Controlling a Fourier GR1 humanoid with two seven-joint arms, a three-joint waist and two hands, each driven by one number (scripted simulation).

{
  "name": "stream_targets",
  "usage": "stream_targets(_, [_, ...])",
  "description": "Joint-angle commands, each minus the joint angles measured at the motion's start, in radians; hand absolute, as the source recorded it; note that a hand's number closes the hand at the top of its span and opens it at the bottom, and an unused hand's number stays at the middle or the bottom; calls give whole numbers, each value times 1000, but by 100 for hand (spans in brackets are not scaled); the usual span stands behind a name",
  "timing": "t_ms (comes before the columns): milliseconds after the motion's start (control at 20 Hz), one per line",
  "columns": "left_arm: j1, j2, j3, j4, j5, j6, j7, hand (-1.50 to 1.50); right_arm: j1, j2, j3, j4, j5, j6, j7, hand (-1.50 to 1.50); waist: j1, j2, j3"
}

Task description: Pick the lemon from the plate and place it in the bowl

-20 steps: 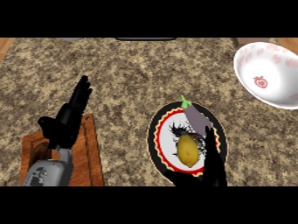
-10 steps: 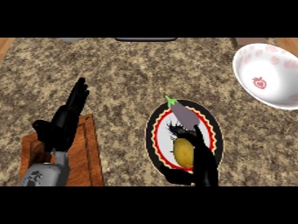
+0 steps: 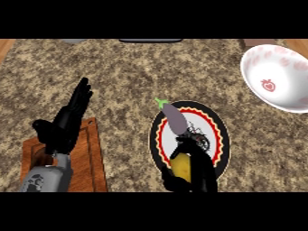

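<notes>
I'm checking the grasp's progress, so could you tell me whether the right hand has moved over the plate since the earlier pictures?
Yes. The right hand has slid toward the view's lower-left across the plate, its fingers now curled on the lemon near the near rim.

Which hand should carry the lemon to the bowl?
Right. The right hand is already curled around the lemon on the plate, and the bowl lies on that side. The left hand rests open at the left, over the wooden board.
</notes>
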Motion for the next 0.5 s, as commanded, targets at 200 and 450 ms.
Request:
stream_targets(200, [-21, 25, 22, -2, 8, -15, 12, 0, -97, -257, -91, -212, -320, 350, -304, 150, 2, 7, 7])
stream_targets(450, [52, -16, -30, -5, -35, 12, -45, 0, -125, -283, -221, -281, -411, 355, -490, 150, -3, 5, 6])
